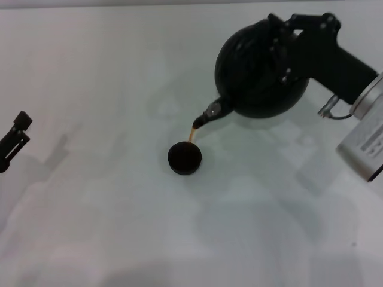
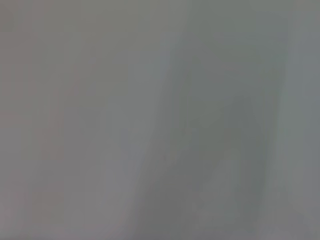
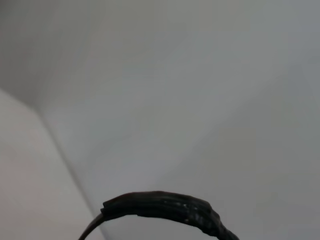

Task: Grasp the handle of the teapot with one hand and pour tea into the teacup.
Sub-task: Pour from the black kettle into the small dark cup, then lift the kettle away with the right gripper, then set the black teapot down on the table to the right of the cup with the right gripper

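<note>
The round matte black teapot (image 1: 258, 70) hangs tilted above the white table at the back right, its silvery-tipped spout (image 1: 210, 113) pointing down and to the left. A thin stream of reddish-brown tea (image 1: 192, 134) falls from the spout into the small dark teacup (image 1: 184, 157), which stands on the table just below. My right gripper (image 1: 286, 37) is shut on the black handle at the top of the pot. The wrapped handle (image 3: 165, 207) shows as a black arc in the right wrist view. My left gripper (image 1: 15, 139) is parked at the left edge.
The white table (image 1: 119, 209) spreads around the cup. The right arm's silver wrist housing (image 1: 364, 134) and a small cable loop (image 1: 330, 109) sit at the right edge. The left wrist view shows only a plain grey surface.
</note>
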Robot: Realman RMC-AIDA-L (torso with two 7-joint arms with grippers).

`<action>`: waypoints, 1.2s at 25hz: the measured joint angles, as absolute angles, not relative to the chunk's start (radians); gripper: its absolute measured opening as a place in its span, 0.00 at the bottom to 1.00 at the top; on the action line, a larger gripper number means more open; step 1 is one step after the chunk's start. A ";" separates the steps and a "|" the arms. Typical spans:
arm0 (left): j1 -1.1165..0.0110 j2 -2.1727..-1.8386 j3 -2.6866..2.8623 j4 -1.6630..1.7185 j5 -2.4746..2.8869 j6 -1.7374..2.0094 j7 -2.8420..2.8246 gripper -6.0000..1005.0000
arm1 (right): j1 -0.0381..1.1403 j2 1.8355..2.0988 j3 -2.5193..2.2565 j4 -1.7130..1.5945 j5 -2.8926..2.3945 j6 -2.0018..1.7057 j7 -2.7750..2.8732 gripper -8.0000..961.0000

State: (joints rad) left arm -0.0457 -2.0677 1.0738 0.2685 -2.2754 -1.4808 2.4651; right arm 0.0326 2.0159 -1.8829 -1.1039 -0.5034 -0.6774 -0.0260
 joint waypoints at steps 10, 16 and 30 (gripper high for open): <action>-0.048 -2.068 1.074 0.268 -2.275 -1.480 2.465 0.86 | 0.052 1.958 -1.850 -0.982 -0.478 -0.859 0.380 0.13; -0.053 -2.068 1.074 0.268 -2.275 -1.475 2.465 0.86 | 0.105 1.914 -1.772 -0.798 -0.479 -1.057 0.604 0.13; -0.059 -2.067 1.074 0.271 -2.272 -1.470 2.459 0.86 | 0.090 1.929 -1.632 -0.649 -0.589 -1.143 0.609 0.13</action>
